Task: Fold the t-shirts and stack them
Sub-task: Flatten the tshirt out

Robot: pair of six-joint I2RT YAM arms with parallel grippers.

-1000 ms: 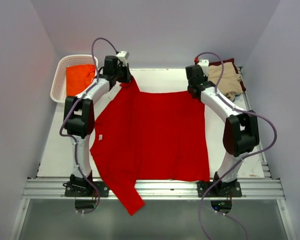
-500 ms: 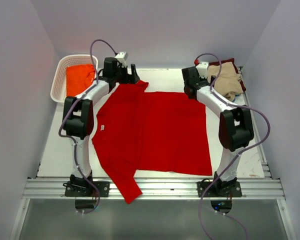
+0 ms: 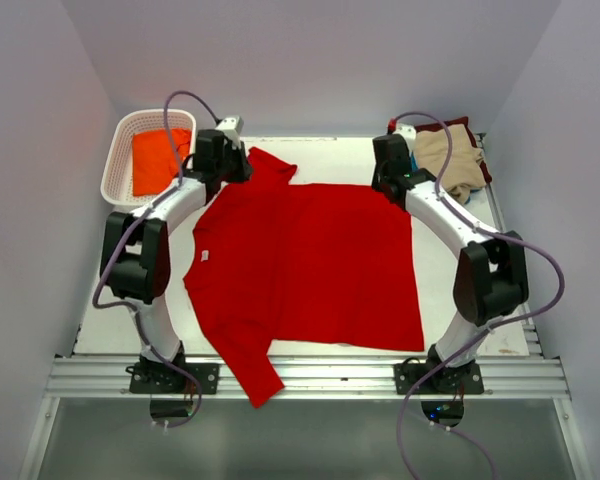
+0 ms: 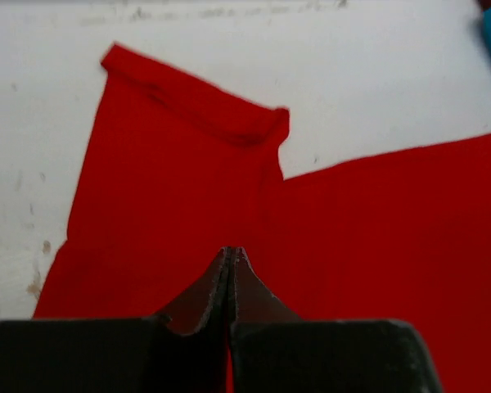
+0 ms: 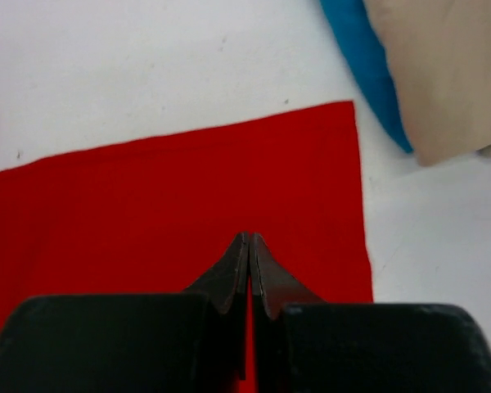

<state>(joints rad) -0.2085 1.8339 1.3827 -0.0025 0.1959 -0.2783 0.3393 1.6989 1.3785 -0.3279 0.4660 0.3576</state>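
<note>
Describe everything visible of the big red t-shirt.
The red t-shirt is soft, plain bright cloth, spread flat on the white table. A small white tag shows near its left edge. One sleeve points to the far side; a long flap overhangs the near rail. The left gripper and right gripper, both shut, are over its far edge.

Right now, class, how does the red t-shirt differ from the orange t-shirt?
The red t-shirt lies spread on the table; the orange t-shirt sits bundled in the white slotted basket. The red t-shirt shows far more area than the orange t-shirt. Both are plain, unpatterned cloth.
</note>
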